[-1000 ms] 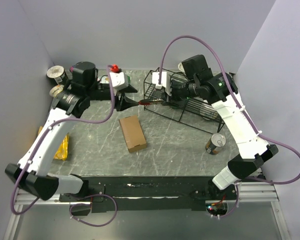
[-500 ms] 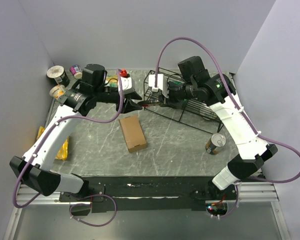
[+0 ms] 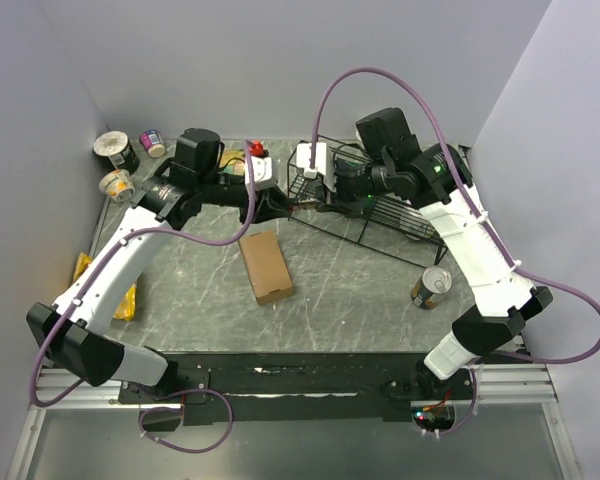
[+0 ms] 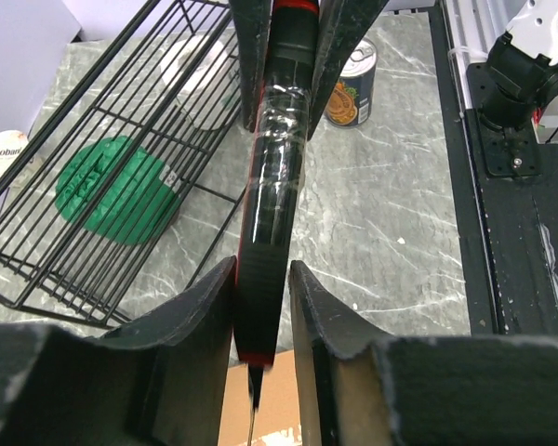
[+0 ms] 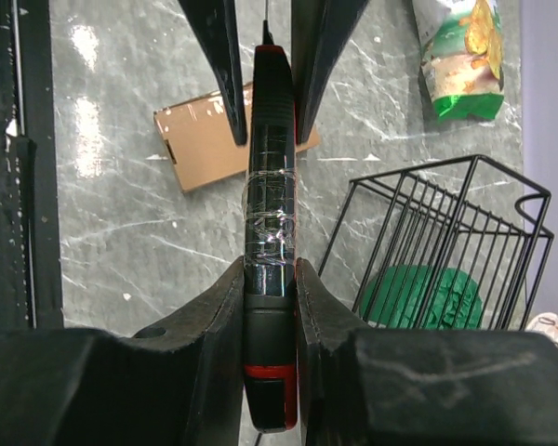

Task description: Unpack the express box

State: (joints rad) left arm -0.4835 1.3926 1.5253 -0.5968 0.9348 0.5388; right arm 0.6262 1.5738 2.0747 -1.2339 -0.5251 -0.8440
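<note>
the left gripper, in from nine o'clock, now narrows around the cutter that the right gripper clamps, whether it grips yet i cannot tell, so a handover seems near; the express box lies unopened at six o'clock of them

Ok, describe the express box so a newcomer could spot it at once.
On the grey table, look at the middle, towards the arms' bases from the left end of the black wire basket. The express box lies flat there below the black-and-red tool, the only brown cardboard thing among a can, cups and a yellow bag.
</note>
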